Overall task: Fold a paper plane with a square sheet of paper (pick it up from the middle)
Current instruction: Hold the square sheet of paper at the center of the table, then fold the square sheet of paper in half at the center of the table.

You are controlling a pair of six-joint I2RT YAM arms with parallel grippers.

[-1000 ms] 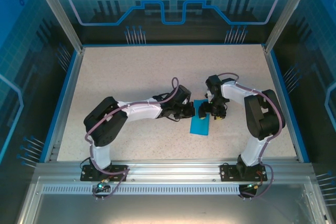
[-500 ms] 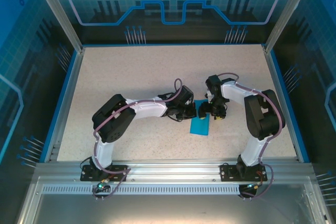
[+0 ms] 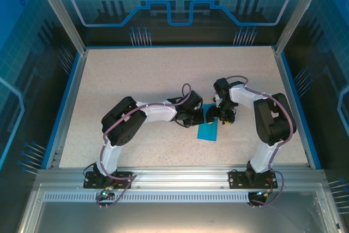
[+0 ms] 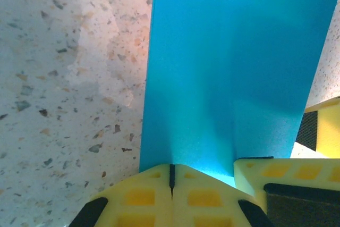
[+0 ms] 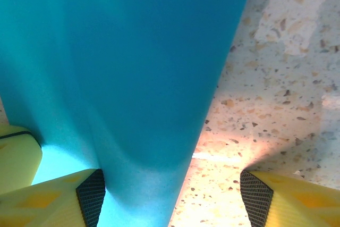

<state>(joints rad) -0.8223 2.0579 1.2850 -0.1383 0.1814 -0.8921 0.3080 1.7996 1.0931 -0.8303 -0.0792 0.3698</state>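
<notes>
The square sheet of paper (image 3: 209,129) is bright blue and lies folded into a narrow long strip in the middle of the table. My left gripper (image 3: 202,116) is shut, its yellow fingertips (image 4: 154,184) down at the strip's near-left edge (image 4: 228,78), and nothing shows in the slit between them. From the other side my right gripper (image 3: 214,115) stands open. The strip's right edge (image 5: 133,78) runs between its two fingers (image 5: 58,198), and one finger of the other gripper (image 4: 287,174) shows close beside my left one.
Speckled beige tabletop (image 3: 142,80) surrounds the paper, bounded by a blue rim and aluminium frame posts (image 3: 60,15). Both arms bend inward and meet over the paper, their bases on the near rail (image 3: 180,175).
The left arm's elbow has swung to the right and its gripper has come down toward the paper. The right arm and the paper have not moved.
</notes>
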